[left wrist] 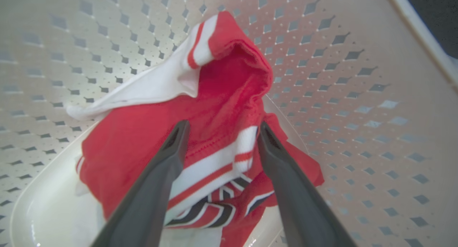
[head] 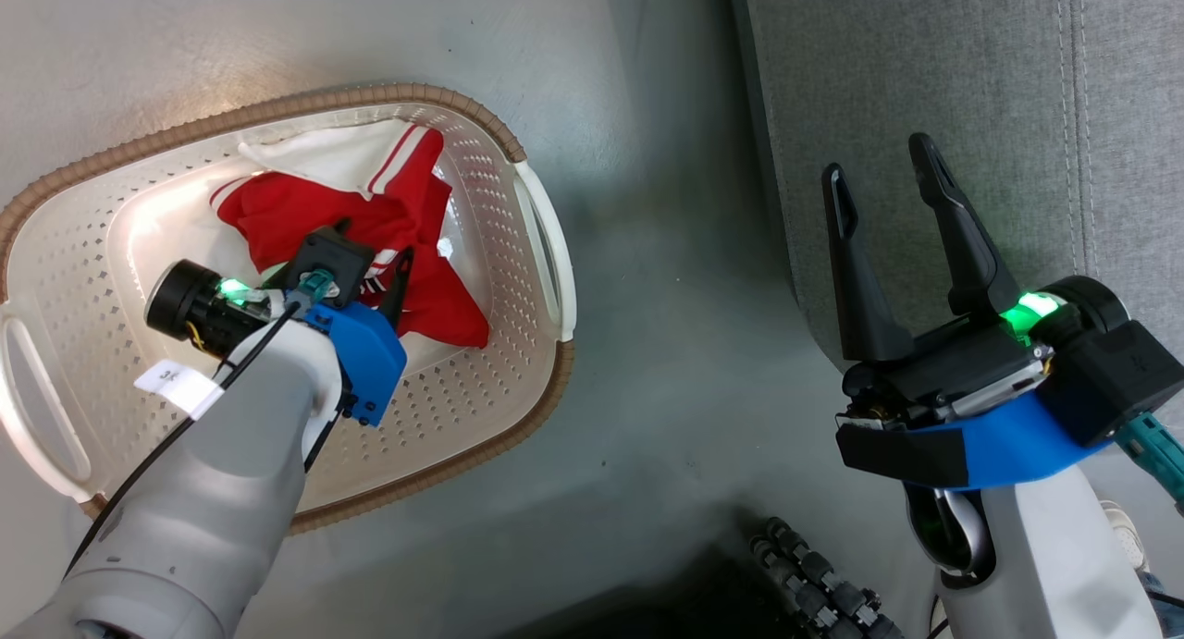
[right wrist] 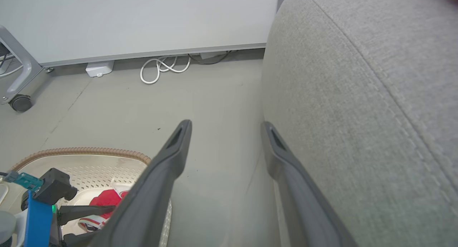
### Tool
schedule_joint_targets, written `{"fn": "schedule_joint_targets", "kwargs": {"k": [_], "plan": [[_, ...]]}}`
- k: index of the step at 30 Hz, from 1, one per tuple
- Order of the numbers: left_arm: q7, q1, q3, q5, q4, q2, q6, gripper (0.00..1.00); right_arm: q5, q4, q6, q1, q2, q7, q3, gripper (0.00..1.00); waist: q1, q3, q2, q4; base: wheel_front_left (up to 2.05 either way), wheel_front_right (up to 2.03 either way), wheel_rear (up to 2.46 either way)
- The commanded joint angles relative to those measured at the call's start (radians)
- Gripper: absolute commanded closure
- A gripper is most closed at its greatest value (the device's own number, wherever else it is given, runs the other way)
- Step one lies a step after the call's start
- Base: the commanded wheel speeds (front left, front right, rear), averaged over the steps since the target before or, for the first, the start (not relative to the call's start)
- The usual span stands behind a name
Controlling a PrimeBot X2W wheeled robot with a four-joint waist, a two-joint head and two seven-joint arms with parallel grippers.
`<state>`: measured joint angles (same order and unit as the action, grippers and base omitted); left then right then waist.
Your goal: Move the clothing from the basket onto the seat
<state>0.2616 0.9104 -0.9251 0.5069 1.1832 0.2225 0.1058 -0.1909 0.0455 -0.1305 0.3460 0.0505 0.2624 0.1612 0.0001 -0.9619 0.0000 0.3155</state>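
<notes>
Red-and-white sports clothing [head: 370,218] lies heaped inside the cream laundry basket [head: 481,380], toward its far wall, with one white-striped fold draped up that wall. Left claw [left wrist: 222,125] is down inside the basket, fingers parted and straddling the jersey [left wrist: 214,168] where its white striped trim and dark numerals show; nothing is pinched between them, and I cannot tell if the tips touch the cloth. Right claw [head: 877,158] hangs outside the basket, well to its right over the edge of the grey sofa [head: 925,66], fingers spread and empty; grey floor [head: 666,343] lies between basket and sofa.
</notes>
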Motion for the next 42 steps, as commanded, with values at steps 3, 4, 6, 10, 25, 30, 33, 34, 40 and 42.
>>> {"fn": "schedule_joint_targets", "kwargs": {"k": [3,4,6,10,25,30,33,34,40,42], "plan": [[0.004,0.031,-0.014,-0.019,0.026,-0.009,-0.015,0.0,-0.007,0.009,0.0,-0.012,0.0,0.004,-0.001,0.0,-0.0001,-0.004,0.0,-0.002,0.0,0.0,0.0],[0.004,0.034,-0.019,-0.022,0.035,-0.014,-0.019,0.0,-0.007,0.01,0.0,-0.014,0.0,0.004,-0.002,0.0,-0.0001,-0.004,0.0,-0.003,0.0,0.0,0.0],[0.004,0.047,-0.029,-0.034,0.049,-0.021,-0.036,0.0,-0.006,0.012,0.0,-0.019,0.0,0.004,-0.003,0.0,-0.0001,-0.005,0.0,-0.004,0.0,0.0,0.0],[0.0,0.055,-0.05,-0.053,0.072,-0.031,-0.058,0.0,-0.007,0.016,0.0,-0.024,0.0,0.004,-0.004,0.0,-0.0001,-0.005,0.0,-0.006,0.0,0.0,0.0],[0.001,0.071,-0.043,-0.016,0.092,-0.051,-0.029,1.0,-0.008,-0.001,0.0,0.012,0.0,0.004,0.009,0.0,-0.0001,0.007,0.0,-0.015,0.0,0.0,0.0],[0.004,0.041,-0.035,-0.001,0.072,-0.063,-0.015,1.0,0.003,-0.017,0.0,0.026,0.0,0.004,0.015,0.0,-0.0001,0.058,0.0,-0.041,0.0,0.0,0.0],[0.005,0.023,-0.02,0.008,0.028,-0.062,-0.01,1.0,0.008,-0.028,0.0,0.026,0.0,0.004,0.017,0.0,-0.0001,0.103,0.0,-0.058,0.0,0.0,0.0],[0.004,0.013,-0.011,0.013,0.011,-0.059,-0.009,1.0,0.012,-0.033,0.0,0.026,0.0,0.004,0.017,0.0,-0.0001,0.118,0.0,-0.064,0.0,0.0,0.0],[0.005,-0.07,0.027,0.012,-0.095,-0.053,-0.003,1.0,0.032,-0.068,0.0,0.007,0.0,0.003,0.012,0.0,-0.0001,0.236,0.0,-0.096,0.0,0.0,0.0],[0.005,-0.102,0.04,0.009,-0.13,-0.053,-0.001,1.0,0.041,-0.081,0.0,-0.002,0.0,0.003,0.005,0.0,-0.0001,0.278,0.0,-0.108,0.0,0.0,0.0]]}}
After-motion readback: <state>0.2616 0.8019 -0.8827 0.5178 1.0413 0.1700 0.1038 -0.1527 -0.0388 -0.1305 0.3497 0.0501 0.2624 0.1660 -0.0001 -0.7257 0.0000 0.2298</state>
